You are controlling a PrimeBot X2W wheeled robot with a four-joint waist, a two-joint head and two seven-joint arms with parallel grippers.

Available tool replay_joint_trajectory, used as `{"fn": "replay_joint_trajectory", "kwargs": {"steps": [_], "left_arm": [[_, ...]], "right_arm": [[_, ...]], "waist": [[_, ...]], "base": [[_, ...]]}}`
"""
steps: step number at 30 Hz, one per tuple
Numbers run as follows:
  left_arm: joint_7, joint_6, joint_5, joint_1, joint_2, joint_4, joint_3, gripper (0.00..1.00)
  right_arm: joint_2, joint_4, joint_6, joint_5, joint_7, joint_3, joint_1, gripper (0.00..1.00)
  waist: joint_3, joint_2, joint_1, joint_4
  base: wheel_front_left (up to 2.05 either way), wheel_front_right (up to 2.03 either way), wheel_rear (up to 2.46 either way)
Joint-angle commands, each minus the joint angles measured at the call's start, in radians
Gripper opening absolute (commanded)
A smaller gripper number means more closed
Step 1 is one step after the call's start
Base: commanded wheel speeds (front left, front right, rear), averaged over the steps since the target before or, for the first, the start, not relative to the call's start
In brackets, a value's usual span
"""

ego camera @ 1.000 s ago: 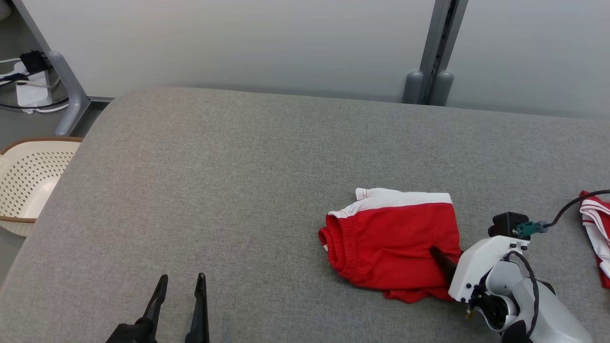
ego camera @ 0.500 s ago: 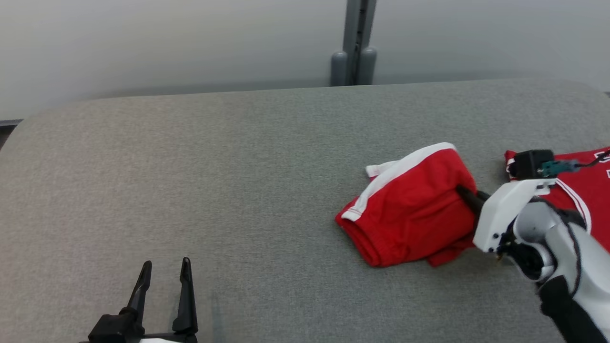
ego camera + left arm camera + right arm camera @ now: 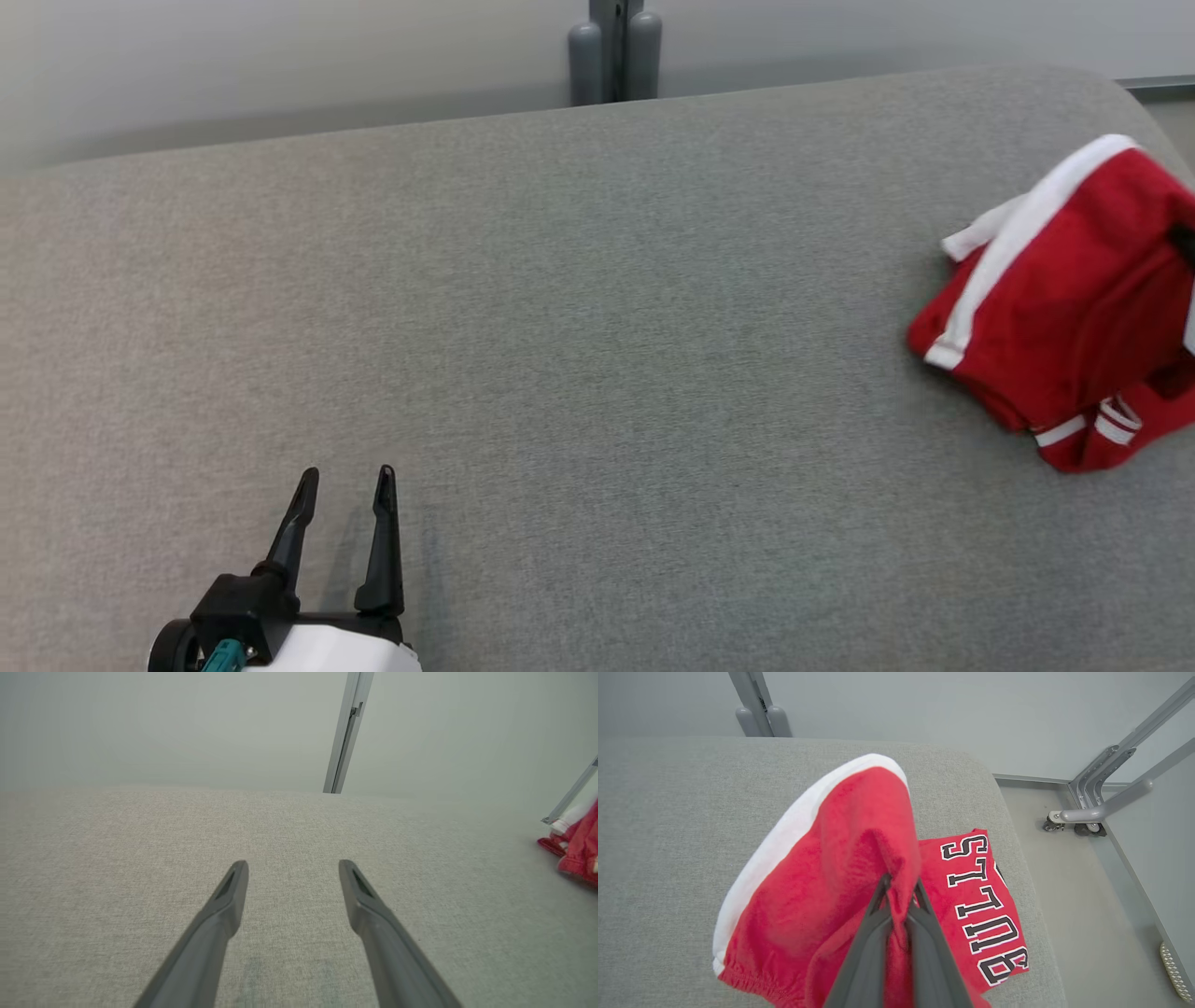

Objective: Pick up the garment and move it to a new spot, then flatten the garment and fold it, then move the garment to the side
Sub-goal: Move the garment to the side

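Soft, even light covers the grey padded table (image 3: 597, 327); it is bright, with no glare. On the table a faint shadow lies just to the right of the left gripper (image 3: 346, 473), and a darker one lies under the red shorts (image 3: 1064, 289). The left wrist view is pale and hazy, and the shorts at the table's right end are smeared. In the right wrist view the right gripper (image 3: 901, 883) is soft near the bottom edge. The post (image 3: 754, 700) behind the table leans outward.

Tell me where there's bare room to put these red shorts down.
Bare: the wide stretch of table between the left end effector and the red shorts. Crowded: the right end, where a lettered jersey lies beside the shorts pinched in the right end effector.
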State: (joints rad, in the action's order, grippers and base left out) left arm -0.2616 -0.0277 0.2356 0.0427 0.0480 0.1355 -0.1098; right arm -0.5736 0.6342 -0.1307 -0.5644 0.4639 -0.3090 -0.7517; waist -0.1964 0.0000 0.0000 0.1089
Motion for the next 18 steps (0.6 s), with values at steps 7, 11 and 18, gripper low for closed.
{"fn": "replay_joint_trajectory", "kwargs": {"steps": [7,11,18], "left_arm": [[-0.004,-0.006,-0.005,0.004,0.005,0.003,0.014,1.0],[-0.004,-0.006,-0.008,0.018,0.005,0.0,0.026,1.0],[-0.004,-0.006,-0.015,0.027,0.005,-0.005,0.042,1.0]], "right_arm": [[-0.039,0.117,0.0,0.125,0.022,0.046,0.005,0.0],[-0.055,0.162,0.0,0.232,-0.013,0.064,0.022,1.0],[-0.044,0.157,0.0,0.362,-0.064,0.09,0.02,1.0]], "waist": [[-0.018,0.0,0.0,-0.056],[-0.017,0.0,0.0,-0.06],[-0.001,0.0,0.0,-0.036]], "base": [[0.0,0.0,0.0],[0.0,0.0,0.0],[0.0,0.0,0.0]]}}
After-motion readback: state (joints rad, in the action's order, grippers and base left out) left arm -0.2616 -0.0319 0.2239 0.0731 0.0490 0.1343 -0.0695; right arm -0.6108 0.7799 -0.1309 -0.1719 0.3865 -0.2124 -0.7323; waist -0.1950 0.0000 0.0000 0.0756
